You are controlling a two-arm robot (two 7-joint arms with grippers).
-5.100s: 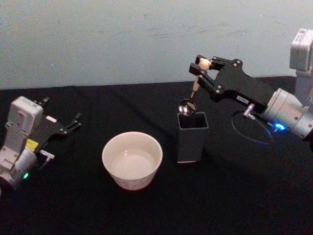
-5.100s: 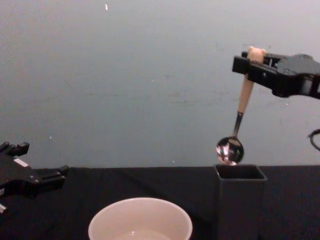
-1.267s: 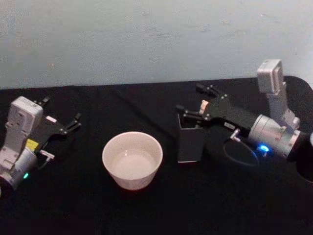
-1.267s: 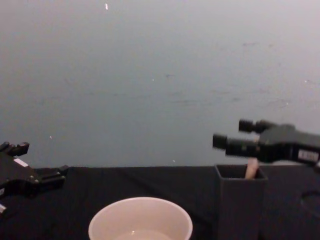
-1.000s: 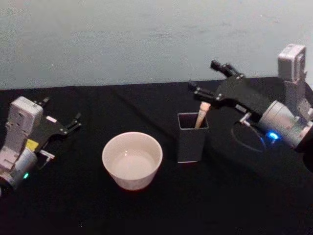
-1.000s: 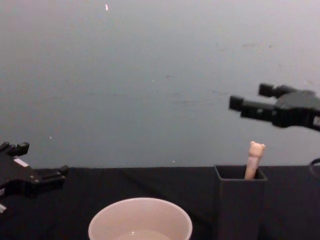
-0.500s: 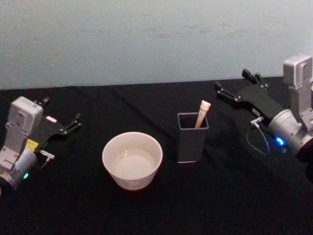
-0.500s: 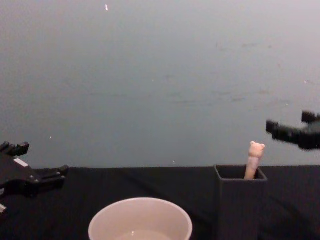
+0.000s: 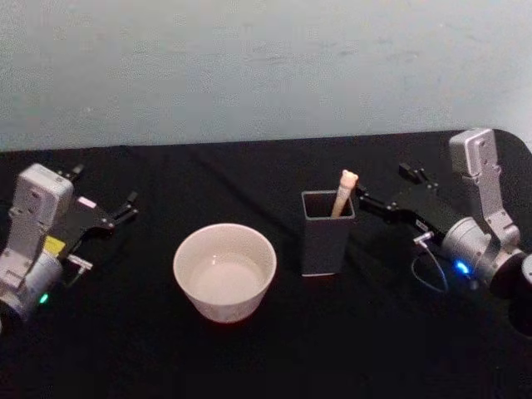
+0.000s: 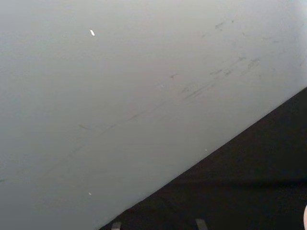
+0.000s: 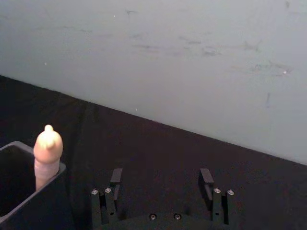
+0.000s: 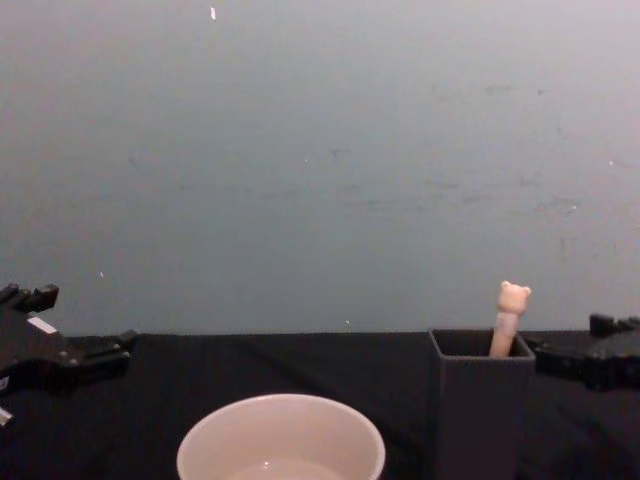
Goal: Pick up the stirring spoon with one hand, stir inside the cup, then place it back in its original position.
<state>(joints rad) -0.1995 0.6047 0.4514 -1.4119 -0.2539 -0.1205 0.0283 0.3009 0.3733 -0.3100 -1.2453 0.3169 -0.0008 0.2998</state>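
Inside holder (image 9: 326, 242), spoon (image 9: 343, 191); right gripper (image 9: 385, 189) apart

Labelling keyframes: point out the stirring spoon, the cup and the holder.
stirring spoon (image 9: 344, 186), head view, on the beige handle above the holder's rim.
cup (image 9: 224, 293), head view, on its outer front wall.
holder (image 9: 323, 247), head view, on its dark front wall.

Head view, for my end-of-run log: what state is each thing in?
Spoon: upright in holder, bear end up, released.
Holder: upright, holding spoon.
Cup: upright, no spoon inside.
Right hand: open, beside holder, apart.
Left hand: open, parked at left.
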